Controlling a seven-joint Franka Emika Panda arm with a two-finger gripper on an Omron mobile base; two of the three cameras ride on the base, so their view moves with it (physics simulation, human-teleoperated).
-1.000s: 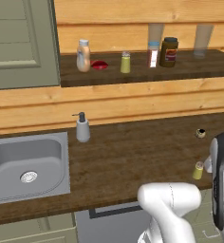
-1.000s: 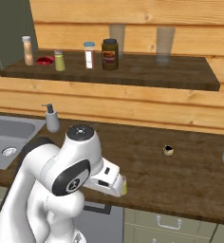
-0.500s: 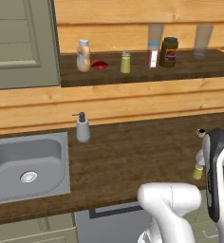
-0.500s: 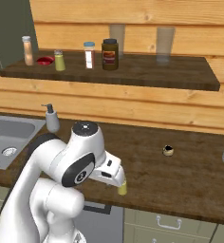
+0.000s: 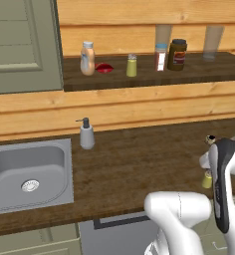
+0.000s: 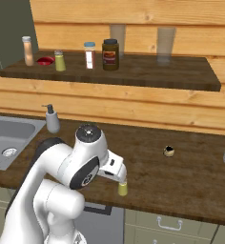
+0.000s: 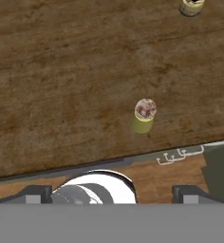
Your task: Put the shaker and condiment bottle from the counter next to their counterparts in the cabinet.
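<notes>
Near the front edge of the long dark brown wood-grain counter (image 6: 190, 167) stands the small yellow-green cylindrical shaker with a pale grey cap (image 7: 144, 115), upright, nothing touching it. The hand view looks down on its speckled cap top; the two base views give only its side, partly behind the white arm. The two-finger gripper (image 7: 111, 193) hangs above the shaker with its dark fingertips (image 7: 35, 193) spread wide and nothing between them. In the right base view the hand sits just over the shaker's cap.

Farther back on the counter lies a small round dark-topped object (image 6: 168, 151), also visible at the top of the hand view; too small to identify.

On the dark brown wooden shelf of the cabinet (image 5: 199, 74), from the left: a peach-tan plastic bottle with a white cap (image 5: 87, 58), a small squat bright red item (image 5: 104, 68), a second yellow-green grey-capped shaker (image 5: 132, 65), a white red-labelled blue-capped bottle (image 5: 161, 57), a dark brown jar (image 5: 177, 54). The left base view adds the grey-green panelled door (image 5: 22, 45).

By the grey steel sink basin (image 5: 0, 199) stands a grey pump dispenser (image 5: 86, 133).
</notes>
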